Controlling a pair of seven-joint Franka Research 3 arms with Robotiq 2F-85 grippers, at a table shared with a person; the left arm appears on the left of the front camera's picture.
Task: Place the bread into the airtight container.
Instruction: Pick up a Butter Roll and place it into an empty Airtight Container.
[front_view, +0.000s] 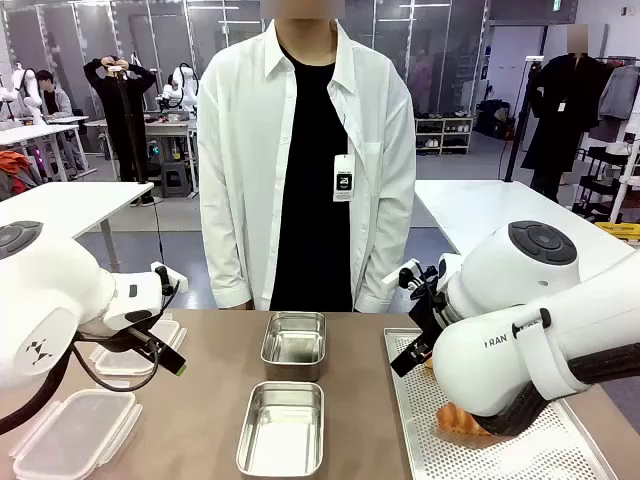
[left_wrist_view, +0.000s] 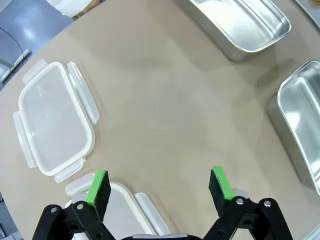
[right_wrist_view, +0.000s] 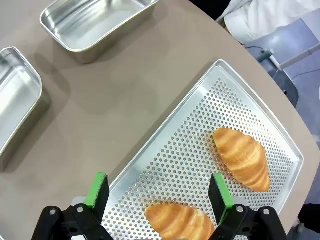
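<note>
Two croissants lie on the perforated metal tray (right_wrist_view: 200, 135): one (right_wrist_view: 243, 157) toward its far side, the other (right_wrist_view: 180, 221) just below my right gripper (right_wrist_view: 159, 191), which hovers open over the tray. In the front view one croissant (front_view: 465, 418) peeks out from under the right arm. Two open steel containers stand mid-table, the far one (front_view: 293, 345) and the near one (front_view: 283, 428). My left gripper (left_wrist_view: 160, 186) is open above bare tabletop, with a clear plastic lid (left_wrist_view: 55, 125) to one side and a second lid (left_wrist_view: 120, 210) partly under its fingers.
A person in a white shirt (front_view: 310, 150) stands at the far edge of the table, hands out of sight. The lids (front_view: 70, 432) lie along the left side. The tray (front_view: 560, 450) reaches the front right edge. Bare tabletop separates containers from tray.
</note>
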